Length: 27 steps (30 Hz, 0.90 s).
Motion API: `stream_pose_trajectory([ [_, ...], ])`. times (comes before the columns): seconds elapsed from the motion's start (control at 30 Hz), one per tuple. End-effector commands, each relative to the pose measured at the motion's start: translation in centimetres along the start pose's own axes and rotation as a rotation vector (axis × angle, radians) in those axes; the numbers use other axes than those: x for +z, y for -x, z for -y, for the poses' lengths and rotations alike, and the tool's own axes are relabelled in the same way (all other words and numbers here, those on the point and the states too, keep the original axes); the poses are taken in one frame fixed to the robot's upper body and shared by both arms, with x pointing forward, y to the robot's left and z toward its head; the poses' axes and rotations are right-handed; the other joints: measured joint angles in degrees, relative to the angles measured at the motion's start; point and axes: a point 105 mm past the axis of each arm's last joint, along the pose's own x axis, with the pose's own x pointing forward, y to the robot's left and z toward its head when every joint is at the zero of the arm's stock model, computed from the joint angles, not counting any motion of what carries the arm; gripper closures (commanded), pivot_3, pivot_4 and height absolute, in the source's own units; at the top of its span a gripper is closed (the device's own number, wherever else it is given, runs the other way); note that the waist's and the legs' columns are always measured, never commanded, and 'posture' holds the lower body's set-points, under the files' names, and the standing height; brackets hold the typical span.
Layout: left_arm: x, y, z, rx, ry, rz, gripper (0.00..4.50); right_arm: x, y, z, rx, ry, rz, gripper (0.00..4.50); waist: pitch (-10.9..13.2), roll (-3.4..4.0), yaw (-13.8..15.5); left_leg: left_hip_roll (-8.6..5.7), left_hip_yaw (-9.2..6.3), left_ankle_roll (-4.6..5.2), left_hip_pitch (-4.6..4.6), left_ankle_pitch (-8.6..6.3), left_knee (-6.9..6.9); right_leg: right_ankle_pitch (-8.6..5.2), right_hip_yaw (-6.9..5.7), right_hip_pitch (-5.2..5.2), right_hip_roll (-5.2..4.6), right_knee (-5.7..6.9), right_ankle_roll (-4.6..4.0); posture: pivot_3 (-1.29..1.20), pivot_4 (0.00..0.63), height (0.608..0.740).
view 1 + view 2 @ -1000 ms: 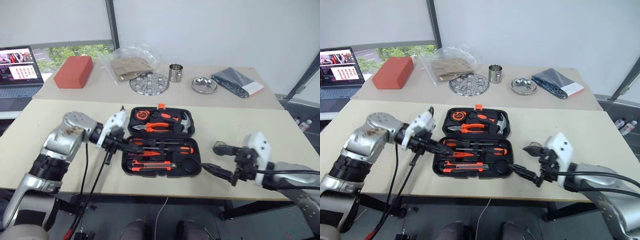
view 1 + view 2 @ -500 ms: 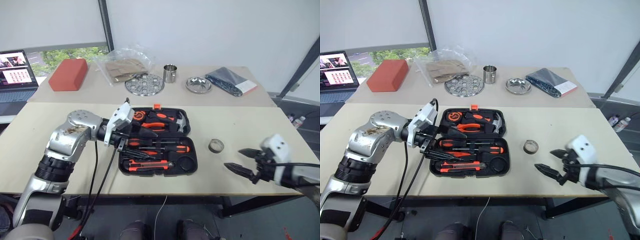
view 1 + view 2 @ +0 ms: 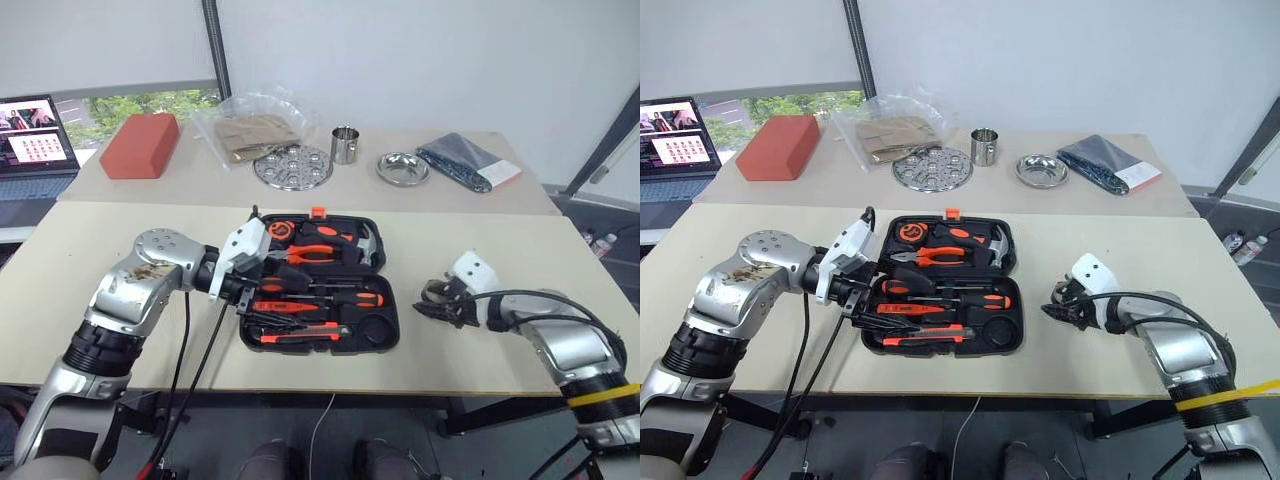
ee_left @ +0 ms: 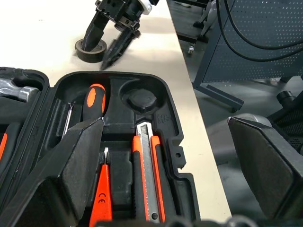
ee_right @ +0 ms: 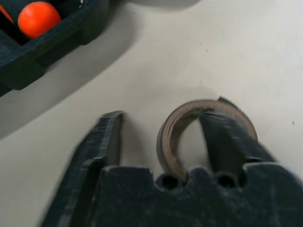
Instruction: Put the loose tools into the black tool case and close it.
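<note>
Tape ring (image 5: 189, 135) lies flat on the table (image 3: 500, 250), near the case (image 3: 318, 285), at about 3 o'clock from it. Case lies open; pliers, hammer, screwdrivers and knife (image 4: 144, 175) sit in their recesses. The round recess (image 4: 139, 100) at the corner nearest the ring looks empty; likely the ring's seat.

Handling, as a judgement: the ring looks light, a stiff hoop with a thin wall, smooth outside. It could skid on the tabletop or tip on edge if pinched off-centre. Best hold seems to be across the wall, one finger inside the hole and one outside.

Right gripper (image 5: 161, 142) is down at the ring, arm reaching forward and inward, fingers slanting down to the table. Fingers are apart, not yet clamped: one finger (image 5: 222, 137) sits in the hole against the inner wall, the other (image 5: 106, 137) stands outside, a gap short of the rim. Ring is not lifted.

Left gripper (image 4: 165, 161) hovers over the case's 9 o'clock side, pointing across the case toward the ring. Fingers wide apart, nothing between them. Arm is bent, elbow out, forearm low over the table.
</note>
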Motion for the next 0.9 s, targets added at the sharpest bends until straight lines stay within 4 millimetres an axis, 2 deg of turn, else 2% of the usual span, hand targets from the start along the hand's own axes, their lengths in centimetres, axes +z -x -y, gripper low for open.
stream_pose_trajectory([
  [0.03,0.3,0.3,0.2,0.01,-0.051,-0.022,0.0,0.0,0.4,0.3,-0.009,0.023,0.004,3.42,0.0,0.0,-0.01,0.0,0.0,0.0,0.0,0.0,0.0,0.0,0.0,0.0,0.0,0.0,0.0,0.0,0.15,0.734],
  [0.13,-0.2,0.6,0.4,0.017,-0.05,-0.037,0.0,0.3,1.3,0.1,0.003,0.005,0.029,4.44,0.0,0.0,0.04,0.0,0.0,-0.01,0.01,0.0,0.01,0.0,0.01,0.02,-0.01,0.01,0.0,0.0,0.15,0.734],
  [0.23,-0.4,0.7,0.9,0.018,-0.05,-0.044,0.0,1.0,2.7,-0.4,0.038,-0.05,0.079,4.48,0.01,0.01,0.11,0.0,-0.02,-0.01,0.0,0.0,0.0,0.0,0.0,0.01,-0.03,0.01,0.0,0.0,0.15,0.734],
  [0.33,-0.4,0.7,0.9,0.033,-0.047,-0.037,0.0,2.5,4.1,-1.1,0.096,-0.066,0.142,4.48,0.03,0.04,0.05,0.01,-0.04,-0.01,0.0,0.0,-0.01,0.0,0.0,0.0,-0.06,0.0,-0.01,0.0,0.15,0.734],
  [0.43,-0.5,0.8,0.8,0.049,-0.047,-0.037,0.0,5.9,5.5,-2.4,0.206,-0.054,0.256,4.48,0.05,0.08,0.03,0.02,-0.04,-0.01,0.02,0.0,0.0,0.01,0.03,0.01,-0.06,0.0,-0.01,0.0,0.15,0.734],
  [0.5,-0.7,1.0,1.0,0.052,-0.045,-0.043,0.0,8.4,6.1,-4.5,0.326,-0.018,0.313,4.48,0.07,0.11,-0.18,0.06,-0.04,-0.02,0.04,0.0,0.0,0.03,0.04,0.0,-0.05,0.01,-0.05,0.0,0.15,0.734],
  [0.57,-0.9,1.1,1.1,0.055,-0.045,-0.051,0.0,9.3,6.1,-6.1,0.396,0.018,0.32,4.48,0.08,0.13,-0.33,0.12,-0.04,-0.04,0.06,0.01,-0.01,0.07,0.06,-0.01,-0.02,0.01,-0.11,0.0,0.15,0.734],
  [0.7,-1.0,1.1,1.2,0.057,-0.05,-0.058,0.0,8.5,4.5,-8.4,0.453,0.093,0.245,4.48,0.08,0.13,0.18,0.15,-0.1,-0.06,0.04,0.0,-0.01,0.07,-0.03,0.0,-0.02,0.02,-0.12,0.0,0.15,0.734],
  [0.9,-0.7,1.0,0.9,0.06,-0.063,-0.055,0.0,7.2,2.5,-9.7,0.462,0.153,0.17,4.48,0.08,0.13,0.29,-0.07,-0.09,0.0,-0.04,-0.01,0.01,0.07,-0.06,-0.03,-0.19,0.0,-0.08,0.0,0.15,0.734],
])
